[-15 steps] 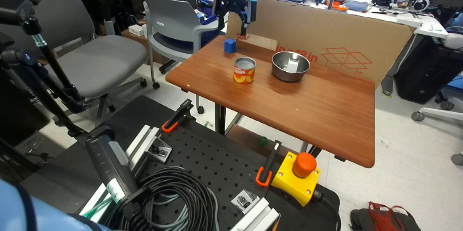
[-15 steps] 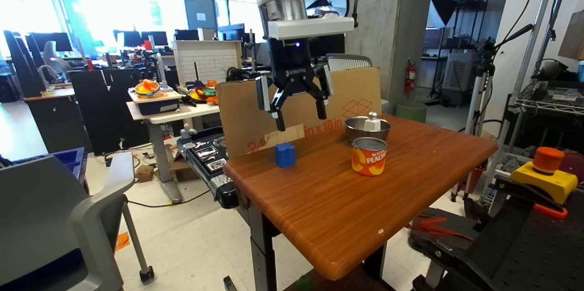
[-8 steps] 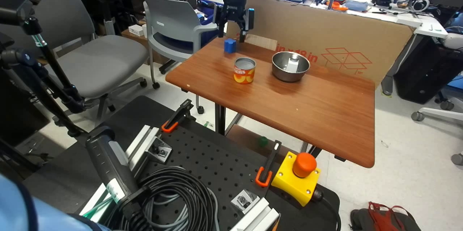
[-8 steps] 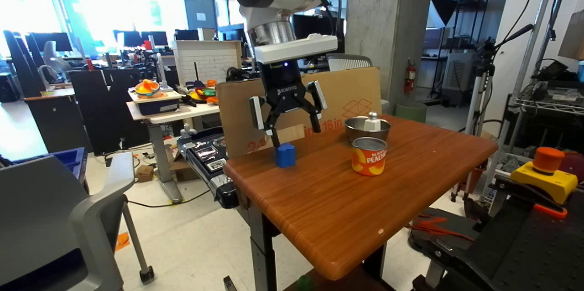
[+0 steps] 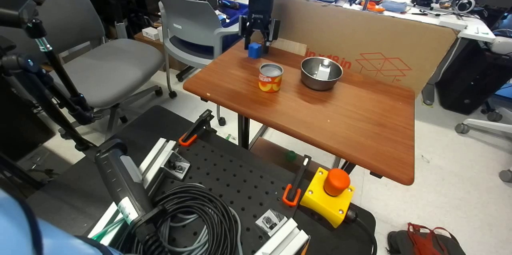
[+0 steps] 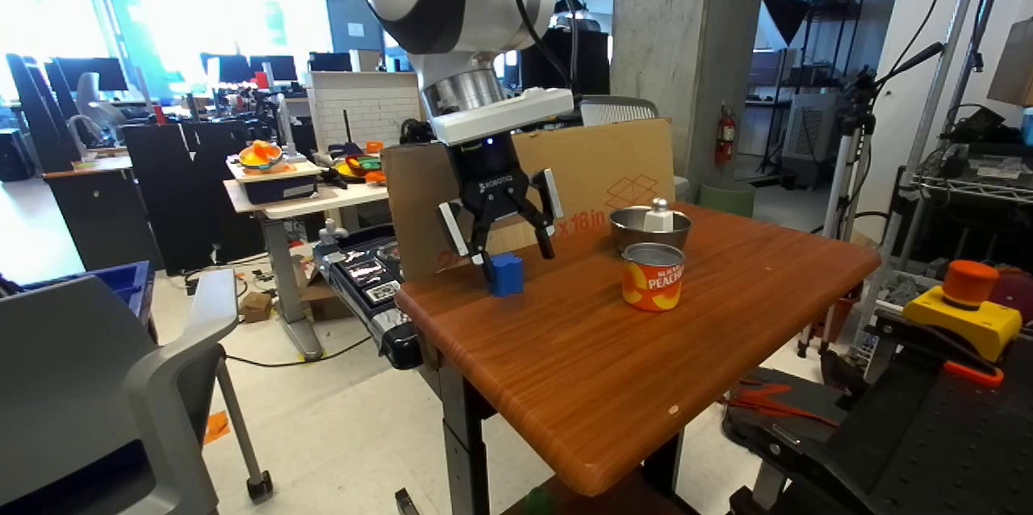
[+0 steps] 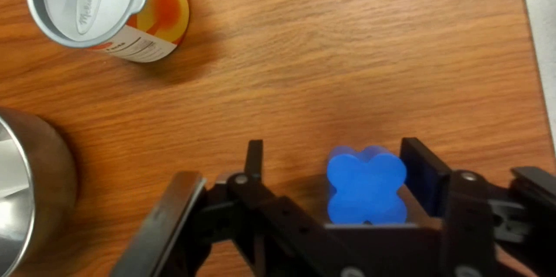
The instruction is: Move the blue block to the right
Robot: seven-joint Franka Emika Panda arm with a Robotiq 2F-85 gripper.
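The blue block point(image 5: 254, 50) stands on the wooden table near its far left corner; it also shows in an exterior view point(image 6: 507, 276). In the wrist view the block point(image 7: 367, 186) has a lobed, four-cornered top. My gripper point(image 7: 335, 155) is open, its fingers on either side of the block. The right finger in the wrist view is very close to the block; I cannot tell whether it touches. A wide gap lies between the block and the left finger. The gripper points down at the block in both exterior views point(image 5: 256, 47) point(image 6: 518, 260).
An orange-labelled can point(image 5: 270, 79) stands near the block. A metal bowl point(image 5: 320, 82) holding a white piece point(image 5: 323, 71) is farther right. A cardboard sheet point(image 5: 352, 43) stands along the table's back edge. The table point(image 6: 565, 370) edge is close to the block.
My gripper has moved down, and left in the exterior view with the larger arm, until its open fingers are around the block. The block, can and bowl have not moved.
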